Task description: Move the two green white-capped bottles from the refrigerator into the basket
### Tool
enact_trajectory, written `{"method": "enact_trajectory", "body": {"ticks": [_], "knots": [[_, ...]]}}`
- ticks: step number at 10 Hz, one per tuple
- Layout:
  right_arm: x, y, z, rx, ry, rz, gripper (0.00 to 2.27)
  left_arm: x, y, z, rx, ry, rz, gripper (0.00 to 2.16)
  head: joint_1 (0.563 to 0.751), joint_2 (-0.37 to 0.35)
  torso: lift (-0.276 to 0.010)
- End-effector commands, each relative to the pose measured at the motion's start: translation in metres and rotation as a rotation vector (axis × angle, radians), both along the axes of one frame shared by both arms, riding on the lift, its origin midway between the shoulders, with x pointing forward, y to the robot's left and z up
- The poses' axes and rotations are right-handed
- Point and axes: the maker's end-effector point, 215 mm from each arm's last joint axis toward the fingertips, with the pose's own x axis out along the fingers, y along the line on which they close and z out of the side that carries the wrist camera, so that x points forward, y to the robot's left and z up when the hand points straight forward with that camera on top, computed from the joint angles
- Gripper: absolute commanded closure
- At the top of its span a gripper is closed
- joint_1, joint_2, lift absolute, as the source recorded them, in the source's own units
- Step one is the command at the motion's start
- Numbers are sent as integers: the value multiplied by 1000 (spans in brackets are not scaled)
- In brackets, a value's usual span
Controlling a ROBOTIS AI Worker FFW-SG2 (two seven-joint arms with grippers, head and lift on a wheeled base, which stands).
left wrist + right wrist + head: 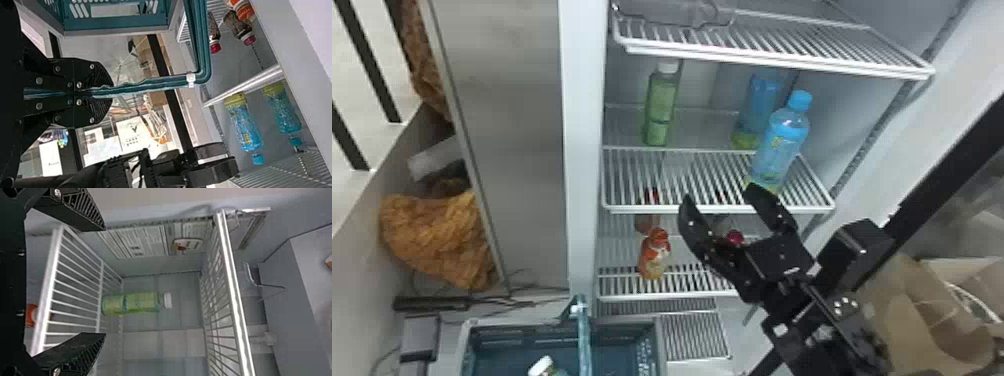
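One green bottle (660, 105) stands upright on a wire shelf (632, 208), cap up; another white-capped bottle (542, 367) slants inside the basket (662, 345). The right gripper (717, 192) gapes wide; the left gripper (111, 93) clamps the basket handle (156, 82).

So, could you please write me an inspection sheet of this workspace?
Surface: white wire shelf inside the refrigerator.
Job's things: one green bottle with a white cap stands on that shelf; a white-capped bottle sits tilted in the basket, partly cut off by the view's edge.
Clutter: two blue bottles on the same shelf; an orange-capped bottle on the shelf below.
Grippers: left gripper shut on the basket's handle; right gripper open, holding nothing.
Cables: dark cables beside the basket.
Surroundings: brown cardboard to the right.
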Motion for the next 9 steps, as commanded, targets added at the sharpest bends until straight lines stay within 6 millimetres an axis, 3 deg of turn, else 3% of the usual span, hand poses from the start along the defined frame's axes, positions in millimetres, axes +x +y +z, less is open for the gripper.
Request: {"method": "enact_trajectory", "body": {"ticks": [1, 4, 9], "knots": [[22, -6, 2, -13, -59, -30, 75, 0, -1, 0, -1, 0, -2, 1202, 695, -230, -4], [62, -19, -7, -54, -96, -73, 71, 1, -2, 2, -4, -4, -2, 1200, 695, -238, -4], [113, -22, -30, -89, -87, -84, 61, 3, -4, 4, -6, -13, -8, 1200, 695, -236, -4]]}}
